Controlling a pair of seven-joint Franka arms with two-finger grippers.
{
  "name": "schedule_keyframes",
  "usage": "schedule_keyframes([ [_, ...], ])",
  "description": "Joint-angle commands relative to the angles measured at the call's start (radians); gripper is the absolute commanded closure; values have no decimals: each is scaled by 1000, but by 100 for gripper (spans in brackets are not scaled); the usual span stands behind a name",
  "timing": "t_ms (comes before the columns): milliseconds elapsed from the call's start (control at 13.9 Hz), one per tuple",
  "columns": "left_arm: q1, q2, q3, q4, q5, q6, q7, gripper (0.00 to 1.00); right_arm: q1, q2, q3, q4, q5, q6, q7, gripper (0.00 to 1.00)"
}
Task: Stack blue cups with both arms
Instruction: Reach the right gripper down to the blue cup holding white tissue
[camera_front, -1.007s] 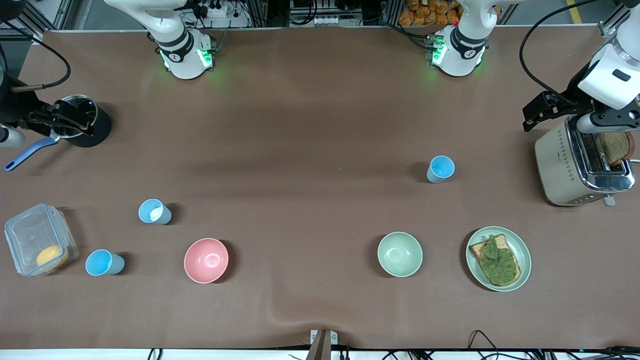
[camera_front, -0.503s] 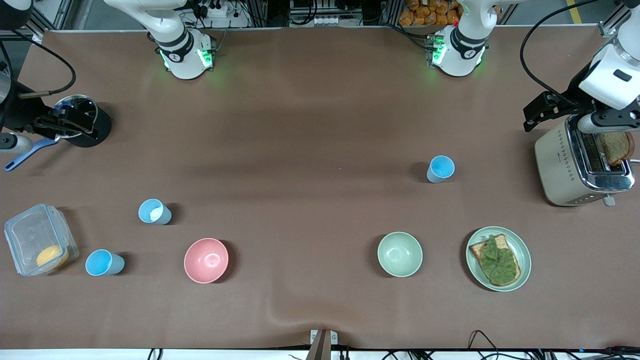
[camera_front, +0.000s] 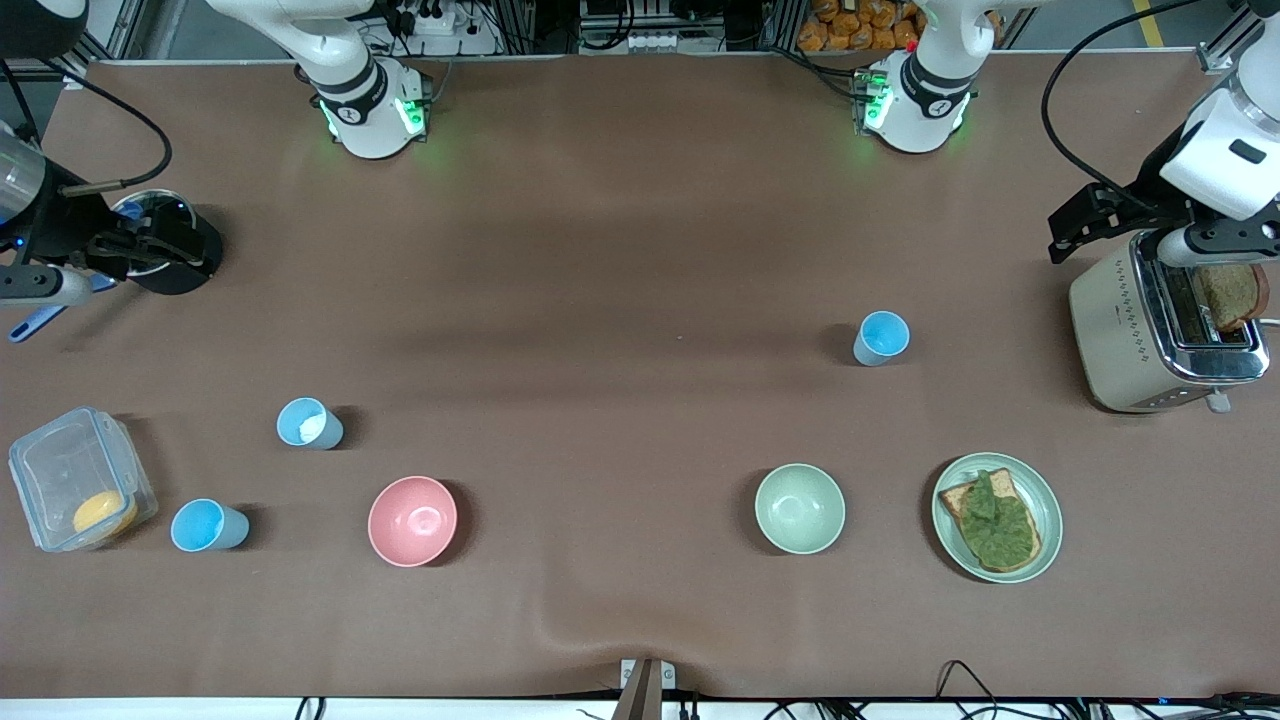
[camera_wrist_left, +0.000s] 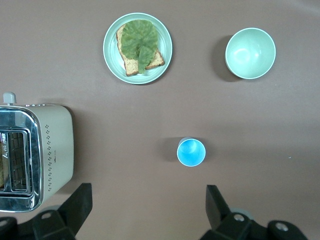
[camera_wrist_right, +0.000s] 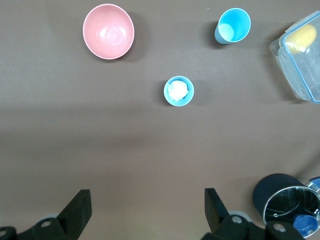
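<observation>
The right gripper (camera_wrist_right: 145, 210), jaws open and empty, has shifted slightly over the black pot (camera_front: 170, 255). Three blue cups (camera_front: 209, 525) (camera_front: 308, 423) (camera_front: 881, 338) stand unmoved, well apart. The left gripper (camera_wrist_left: 147, 207), open, stays above the toaster (camera_front: 1160, 330).

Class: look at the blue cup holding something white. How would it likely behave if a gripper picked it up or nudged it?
The blue cup with white contents looks thin, rigid plastic, so probably light. Its narrow tapered shape may tip if nudged near the rim. Tilting it could spill the white contents.
</observation>
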Motion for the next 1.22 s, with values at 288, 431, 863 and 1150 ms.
schedule_keyframes([
  [288, 7, -2, -5, 1, 9, -10, -18, 0, 19, 43, -4, -58, 4, 79, -13, 0],
  [431, 7, -2, -5, 1, 9, -10, -18, 0, 22, 65, -4, -98, 2, 160, -14, 0],
  [863, 6, -4, -5, 3, 11, -10, -37, 0, 11, 238, -7, -139, -4, 350, -56, 0],
  [1150, 4, -4, -11, 6, 11, -10, -43, 0, 5, 355, -7, -179, -19, 587, -106, 0],
])
